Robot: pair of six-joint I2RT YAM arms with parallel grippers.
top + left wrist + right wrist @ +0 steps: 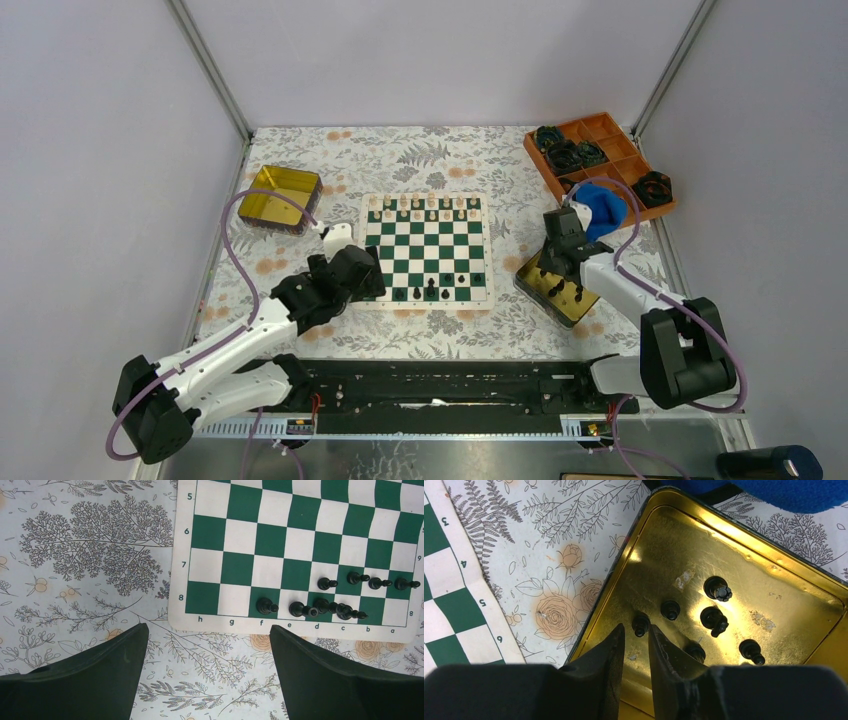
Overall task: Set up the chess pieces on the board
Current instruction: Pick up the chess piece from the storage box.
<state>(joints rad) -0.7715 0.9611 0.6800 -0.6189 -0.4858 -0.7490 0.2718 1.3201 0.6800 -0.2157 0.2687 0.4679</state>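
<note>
The right gripper [636, 632], jaws a little apart and empty, hangs over the gold tin [724, 540]; an upright black pawn [640, 624] stands just ahead of the gap.

1. Walls [100, 150]: plain pale grey on three sides, unmarked.
2. Posts [208, 68]: bare metal, one at each rear corner.
3. Desk [440, 150]: covered by a cloth [90, 555] printed with grey leaves and orange flowers.
4. Light: even, soft shadows only.

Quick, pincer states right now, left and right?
Left pincer: open wide, empty.
Right pincer: narrow gap around a black chess piece in the gold tin; grip cannot be told.
</note>
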